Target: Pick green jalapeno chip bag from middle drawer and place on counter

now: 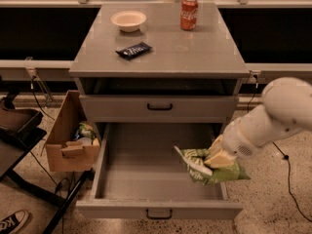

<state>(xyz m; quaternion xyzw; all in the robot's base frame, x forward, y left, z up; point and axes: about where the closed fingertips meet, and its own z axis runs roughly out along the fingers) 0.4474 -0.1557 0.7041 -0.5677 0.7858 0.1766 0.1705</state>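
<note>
My gripper [219, 158] hangs over the right side of the open middle drawer [161, 209], fingers pinching the green jalapeno chip bag [228, 173] clear of the drawer floor, ready, I judge, for the table [195, 52].

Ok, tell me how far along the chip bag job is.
Done: the middle drawer stands open and the hand grips the green jalapeno chip bag. In hand: the bag hangs raised over the drawer's right edge. Left: carry it up and set it on the counter.
</note>
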